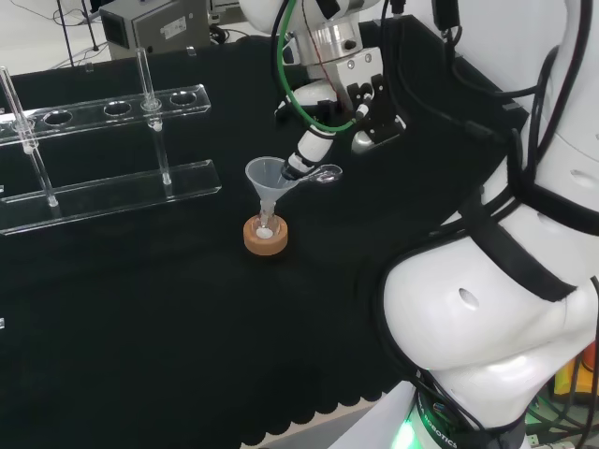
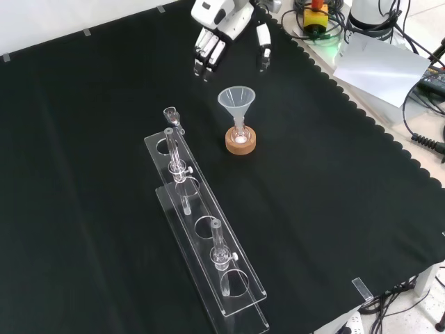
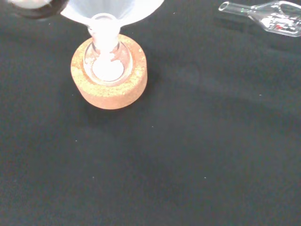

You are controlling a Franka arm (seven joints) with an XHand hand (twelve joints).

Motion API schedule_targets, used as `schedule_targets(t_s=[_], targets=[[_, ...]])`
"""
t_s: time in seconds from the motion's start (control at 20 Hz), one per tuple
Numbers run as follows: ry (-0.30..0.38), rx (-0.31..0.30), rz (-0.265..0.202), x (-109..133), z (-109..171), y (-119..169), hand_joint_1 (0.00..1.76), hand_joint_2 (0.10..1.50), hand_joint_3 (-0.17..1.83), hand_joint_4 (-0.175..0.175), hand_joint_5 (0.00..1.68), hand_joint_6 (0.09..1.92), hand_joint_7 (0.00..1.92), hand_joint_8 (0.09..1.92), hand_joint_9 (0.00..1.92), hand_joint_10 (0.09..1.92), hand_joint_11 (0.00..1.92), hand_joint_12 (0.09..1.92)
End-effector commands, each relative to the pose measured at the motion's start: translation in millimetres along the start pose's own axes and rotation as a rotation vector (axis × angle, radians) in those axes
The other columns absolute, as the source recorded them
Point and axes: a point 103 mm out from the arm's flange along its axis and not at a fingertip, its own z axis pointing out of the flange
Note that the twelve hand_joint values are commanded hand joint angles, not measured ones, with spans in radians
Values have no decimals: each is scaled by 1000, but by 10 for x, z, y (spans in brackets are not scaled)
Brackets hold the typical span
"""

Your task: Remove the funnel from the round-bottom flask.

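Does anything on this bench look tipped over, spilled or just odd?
One small glass piece lies on its side on the cloth beside the clear rack, not in a hole. The funnel sits upright in the flask; nothing looks spilled.

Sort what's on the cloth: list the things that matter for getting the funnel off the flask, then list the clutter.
Belongs to the job:
funnel, seated in the flask's neck
round-bottom flask, white material inside
cork ring under the flask
hand, fingers straight, apart from the funnel

Just lying about:
clear rack holding glass tubes
small glass piece lying on the cloth
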Motion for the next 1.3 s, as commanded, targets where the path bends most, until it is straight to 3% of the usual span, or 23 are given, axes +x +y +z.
schedule_targets(t_s=[0.05,0.55,1.3], targets=[[-4,-4,-28,114,17,185,623,607,431,-62,22,87,0,336,21,869,258,1508],[-8,4,-44,177,138,262,618,609,423,-64,20,87,0,326,65,890,255,1510],[-69,-13,-33,230,295,432,684,628,415,-71,55,87,0,401,126,869,273,1498]])
